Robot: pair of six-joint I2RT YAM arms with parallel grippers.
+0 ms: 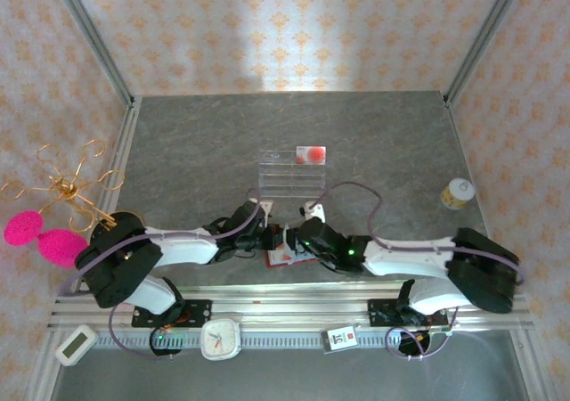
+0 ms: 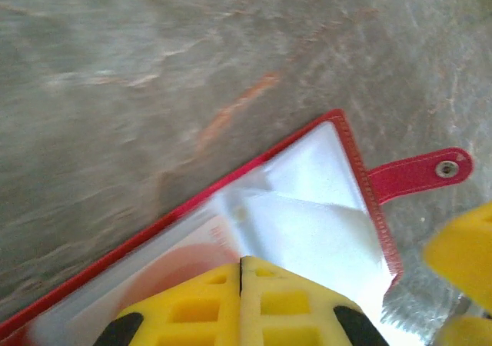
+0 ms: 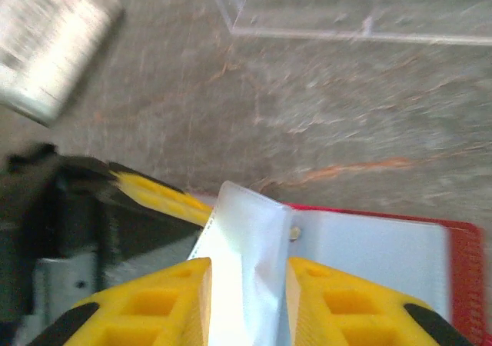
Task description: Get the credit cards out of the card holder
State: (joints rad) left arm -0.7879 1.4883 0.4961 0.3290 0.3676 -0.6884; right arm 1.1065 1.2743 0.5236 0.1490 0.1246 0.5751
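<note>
One credit card (image 2: 181, 269), pale with a red round mark, shows through a clear sleeve of the card holder (image 1: 285, 257). The holder lies open and flat near the front middle of the table (image 1: 196, 151), directly between the two arms. Seen from the left wrist, its red stitched border runs diagonally from lower left to upper right, and the snap tab (image 2: 419, 171) sticks out sideways past the far corner.

The left gripper (image 2: 241, 265) sits right over that sleeve with its jaws pressed together. Whether a thin edge of plastic is nipped between them cannot be told. The right gripper (image 3: 247, 273) comes in from the opposite side with its jaws apart, and a raised clear leaf (image 3: 242, 238) stands up in the gap between them. That leaf looks empty and glossy.

Both arms are equally close. Judging by this, the card must slide out along the sleeve's opening, while the other jaws keep the holder from lifting.

A second pale card with a red mark (image 1: 310, 154) rests at the clear acrylic rack (image 1: 291, 176), farther back on the table.
</note>
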